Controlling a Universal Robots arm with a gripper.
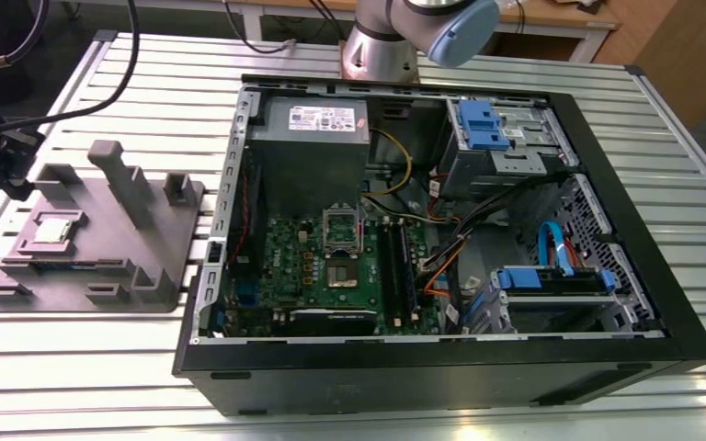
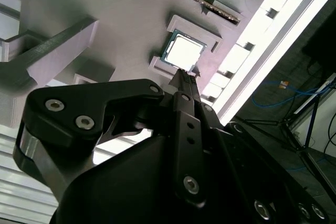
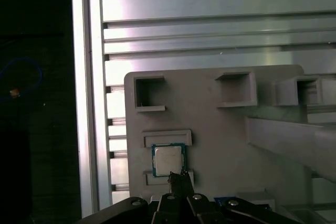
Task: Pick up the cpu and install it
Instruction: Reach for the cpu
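Cpu (image 3: pixel 168 159), small silvery square, seated in grey fixture (image 3: pixel 220 129), gripper (image 3: pixel 180 177) clenched empty nearby.

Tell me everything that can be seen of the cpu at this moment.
The cpu is a small, flat square chip with a silvery-grey metal top and a thin greenish rim. It lies flat, top up, in a shallow recess of the grey fixture, between two raised lips. The gripper hangs near one edge and does not hold it.
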